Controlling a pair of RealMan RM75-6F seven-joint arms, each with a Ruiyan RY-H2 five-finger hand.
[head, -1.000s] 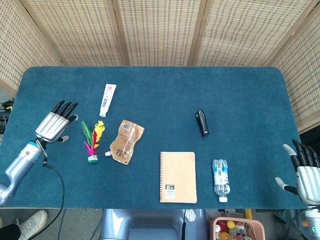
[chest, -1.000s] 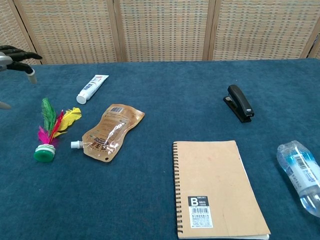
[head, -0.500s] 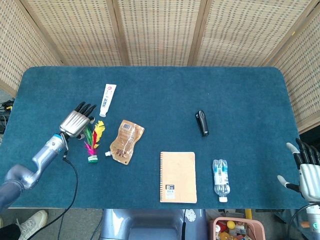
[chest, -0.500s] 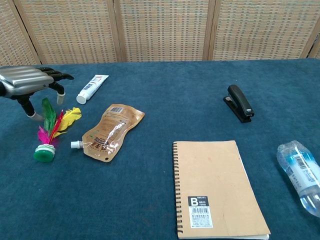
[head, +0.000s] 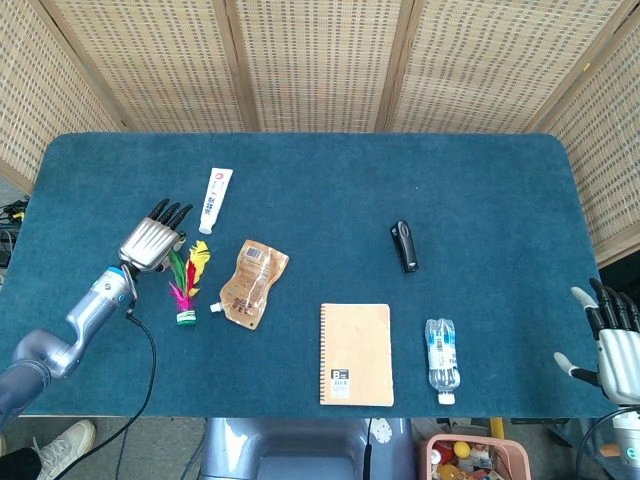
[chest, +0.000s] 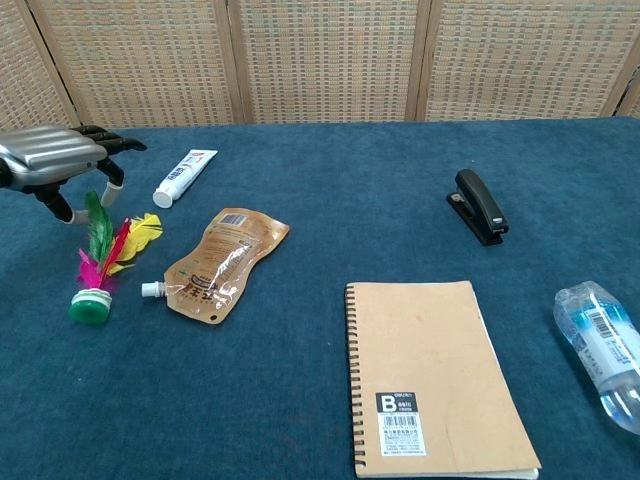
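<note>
My left hand (head: 154, 242) hangs with its fingers spread just over the feather tips of a shuttlecock (head: 185, 284). The shuttlecock has green, pink and yellow feathers and a green base. In the chest view the left hand (chest: 52, 160) has its thumb and a finger on either side of the green feather of the shuttlecock (chest: 100, 262); I see no grip. My right hand (head: 618, 342) stays off the table's near right corner, fingers apart and holding nothing. It is nearest a water bottle (head: 441, 358).
A toothpaste tube (head: 214, 199) lies beyond the left hand. A brown spouted pouch (head: 254, 282) lies right of the shuttlecock. A spiral notebook (head: 355, 353) sits by the front edge and a black stapler (head: 403, 246) at mid-table. Wicker screens stand behind the blue table (head: 480, 190).
My left hand moved right from the table's left side to above the shuttlecock's feathers, then stayed nearly still. My right hand stayed nearly still.
</note>
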